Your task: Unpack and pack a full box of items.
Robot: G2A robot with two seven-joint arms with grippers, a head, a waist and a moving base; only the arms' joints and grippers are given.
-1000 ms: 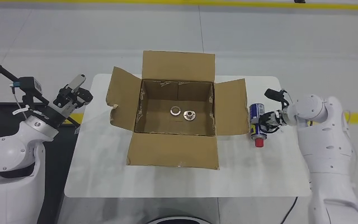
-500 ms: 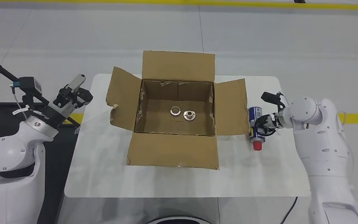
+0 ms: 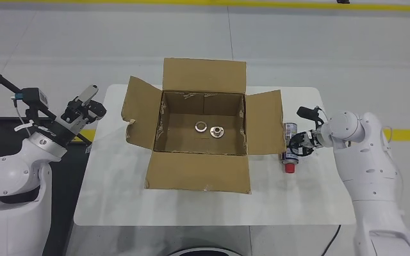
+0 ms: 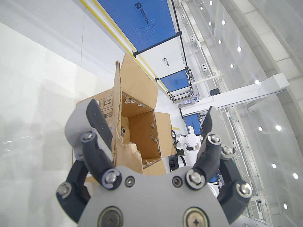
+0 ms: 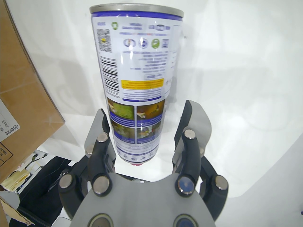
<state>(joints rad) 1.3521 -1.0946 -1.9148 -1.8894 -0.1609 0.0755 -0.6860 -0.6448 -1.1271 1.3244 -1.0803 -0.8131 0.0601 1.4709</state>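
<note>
As its long axis runs from the table's far side toward the robot's side, the spray can (image 5: 135, 60) points its red cap (image 3: 289, 168) at the near edge and its flat, silver-rimmed base away. Position: on the white table (image 3: 115, 192), just beside the right flap of the open cardboard box (image 3: 198, 173); whether the body rests fully on the surface, cannot tell. Look: slim cylinder, white label with blue bands, barcode, yellow strip, small photo panels near the cap end. At the cap end the right gripper (image 5: 145, 108) straddles the can with jaws parted; one pad (image 5: 105, 121) lies against the can's side and the other stands off with a visible gap, so nothing is clamped. Just off the table's far left corner the left gripper (image 4: 153, 112) is spread wide with nothing in it, pointing toward the box. Inside the box: two small metal ring parts (image 3: 209, 130) side by side on the floor. Versus 1.0 s ago: can and right gripper have shifted closer to the box flap and slightly toward the near edge; less of the can's blue body shows from above; left arm and box unchanged.
</note>
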